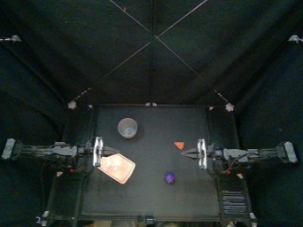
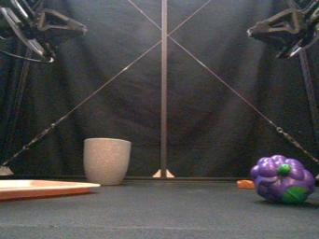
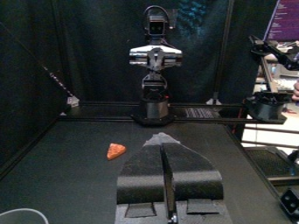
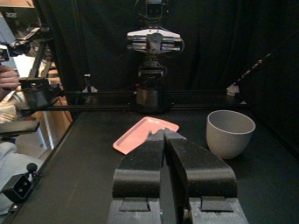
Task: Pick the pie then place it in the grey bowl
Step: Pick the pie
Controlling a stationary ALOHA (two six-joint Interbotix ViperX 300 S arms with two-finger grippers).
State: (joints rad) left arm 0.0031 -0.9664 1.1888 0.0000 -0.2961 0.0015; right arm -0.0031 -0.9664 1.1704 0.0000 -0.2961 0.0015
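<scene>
The pie is a small orange wedge (image 1: 179, 144) lying on the table right of centre, also seen as the pie (image 3: 115, 151) in the left wrist view and low behind the purple toy as the pie (image 2: 245, 184). The tall grey speckled cup (image 1: 128, 129) stands upright at the back left, also visible as the cup (image 2: 107, 161) and the cup (image 4: 230, 133). My left gripper (image 1: 99, 152) hovers at the table's left edge, jaws shut and holding nothing. My right gripper (image 1: 199, 152) hovers just right of the pie, also shut and holding nothing.
A flat pink tray (image 1: 117, 166) lies at the front left, near the left gripper. A purple toy with green patches (image 1: 171, 178) sits at the front, right of centre. In the front view both grippers hang high above the table.
</scene>
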